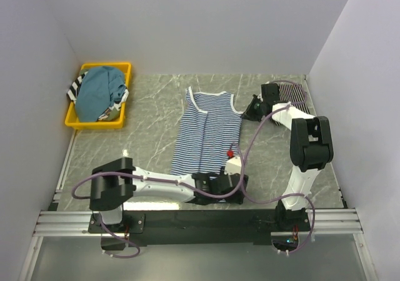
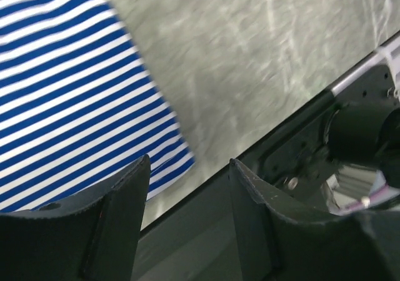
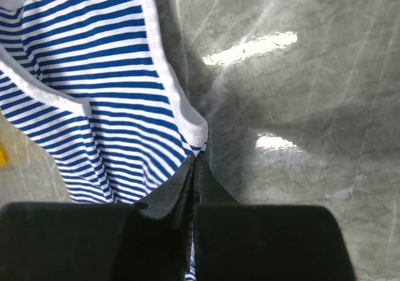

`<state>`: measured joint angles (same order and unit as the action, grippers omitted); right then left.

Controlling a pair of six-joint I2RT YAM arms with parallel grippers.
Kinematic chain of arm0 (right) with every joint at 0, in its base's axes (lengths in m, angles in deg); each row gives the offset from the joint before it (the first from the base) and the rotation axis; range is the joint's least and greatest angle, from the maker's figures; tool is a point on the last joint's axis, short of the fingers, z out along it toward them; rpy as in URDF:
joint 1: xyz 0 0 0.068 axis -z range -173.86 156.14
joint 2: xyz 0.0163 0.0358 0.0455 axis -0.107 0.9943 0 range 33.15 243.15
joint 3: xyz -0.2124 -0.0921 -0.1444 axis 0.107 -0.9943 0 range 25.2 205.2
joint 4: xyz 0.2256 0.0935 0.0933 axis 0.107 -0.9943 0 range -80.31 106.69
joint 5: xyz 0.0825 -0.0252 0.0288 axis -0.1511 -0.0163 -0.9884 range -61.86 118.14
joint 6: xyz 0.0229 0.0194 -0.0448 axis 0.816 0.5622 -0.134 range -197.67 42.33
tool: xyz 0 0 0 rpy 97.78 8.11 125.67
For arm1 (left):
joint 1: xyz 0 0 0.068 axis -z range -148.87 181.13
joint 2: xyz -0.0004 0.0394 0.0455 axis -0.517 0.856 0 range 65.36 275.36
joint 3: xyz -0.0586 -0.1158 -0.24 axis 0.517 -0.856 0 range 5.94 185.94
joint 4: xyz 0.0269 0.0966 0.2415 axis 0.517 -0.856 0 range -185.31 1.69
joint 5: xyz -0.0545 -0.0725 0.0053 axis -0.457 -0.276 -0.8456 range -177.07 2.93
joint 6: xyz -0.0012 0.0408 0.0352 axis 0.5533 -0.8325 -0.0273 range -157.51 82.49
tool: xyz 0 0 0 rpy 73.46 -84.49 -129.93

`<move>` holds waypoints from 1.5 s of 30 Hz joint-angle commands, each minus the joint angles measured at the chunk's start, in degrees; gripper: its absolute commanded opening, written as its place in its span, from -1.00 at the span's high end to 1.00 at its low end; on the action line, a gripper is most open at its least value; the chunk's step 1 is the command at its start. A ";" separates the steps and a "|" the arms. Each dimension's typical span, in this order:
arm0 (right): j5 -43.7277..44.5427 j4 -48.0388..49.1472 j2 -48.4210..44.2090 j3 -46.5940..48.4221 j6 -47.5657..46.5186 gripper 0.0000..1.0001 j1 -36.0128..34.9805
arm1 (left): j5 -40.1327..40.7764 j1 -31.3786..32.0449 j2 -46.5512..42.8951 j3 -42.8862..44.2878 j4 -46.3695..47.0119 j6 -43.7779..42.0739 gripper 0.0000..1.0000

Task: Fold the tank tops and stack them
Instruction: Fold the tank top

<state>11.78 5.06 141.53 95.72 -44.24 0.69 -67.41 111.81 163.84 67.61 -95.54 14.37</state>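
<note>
One blue-and-white striped tank top (image 1: 206,134) lies flat on the marbled table (image 1: 144,106); right gripper (image 3: 195,162) pinches its white-bound edge, left gripper (image 2: 189,163) spread beside the hem

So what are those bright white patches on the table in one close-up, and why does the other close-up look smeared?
Right wrist view: the patches are lamp glare on the glossy table, while the striped top is sharp. Left wrist view: the table's veins streak, likely from motion blur. Top view: bright glare spots on the table near the left arm.
</note>
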 commanded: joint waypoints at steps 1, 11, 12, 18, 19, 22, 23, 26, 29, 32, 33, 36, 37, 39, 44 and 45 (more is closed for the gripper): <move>-1.83 0.21 0.08 2.52 -0.82 1.00 -0.08 | 8.81 2.19 3.73 6.26 -4.11 -1.87 -0.18; -2.10 0.83 1.22 2.17 -0.56 1.00 -0.17 | 11.71 5.27 9.98 8.03 -4.12 -0.46 -0.10; -2.01 0.83 1.31 2.16 -0.56 1.00 -0.17 | 11.80 5.45 10.85 8.29 -3.59 -0.72 -0.10; -2.01 0.92 1.66 2.16 -0.56 1.00 -0.08 | 12.86 6.15 13.58 9.96 -4.29 -0.55 -0.01; -1.92 0.92 1.66 2.16 -0.56 1.00 -0.08 | 13.12 6.15 13.93 10.14 -4.90 -0.38 0.02; -1.57 0.65 1.75 2.25 -0.56 1.00 -0.17 | 13.74 6.50 15.08 11.10 -6.04 0.07 0.18; -1.31 0.74 1.66 2.25 -0.73 1.00 -0.08 | 13.74 6.59 15.34 11.28 -6.57 0.24 0.28; -0.78 0.30 1.57 2.51 -0.82 1.00 -0.08 | 14.35 6.85 15.43 11.54 -7.01 0.68 0.44; -0.25 -0.22 1.40 2.95 -0.91 1.00 -0.08 | 14.79 6.94 14.12 10.58 -6.32 0.94 0.56; 0.80 -0.75 1.05 3.48 -1.09 1.00 -0.17 | 14.97 6.94 12.01 8.91 -5.52 1.30 0.67; 1.59 -1.01 1.05 3.66 -1.17 1.00 -0.17 | 14.88 6.94 10.96 7.95 -4.82 1.47 0.70; 3.52 -1.89 0.70 4.27 -1.52 1.00 -0.26 | 14.62 6.94 8.15 5.06 -2.46 2.52 0.78; 3.96 -1.98 0.52 4.27 -1.61 1.00 -0.35 | 14.53 6.94 7.26 4.08 -1.66 2.87 0.80; 4.67 -2.25 0.26 4.62 -1.70 1.00 -0.61 | 14.27 6.85 3.85 0.39 1.31 3.93 0.81; 7.74 -2.95 -0.45 5.42 -1.35 1.00 -1.66 | 12.42 5.45 -3.46 -8.30 6.78 6.04 0.81; 8.44 -3.13 -0.53 5.94 -1.26 1.00 -2.27 | 11.90 5.19 -5.47 -9.45 6.78 7.00 0.81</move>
<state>16.53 1.69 143.12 98.34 -44.94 -0.51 -53.46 117.63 163.47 61.49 -93.22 18.98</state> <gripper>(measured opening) 0.007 0.097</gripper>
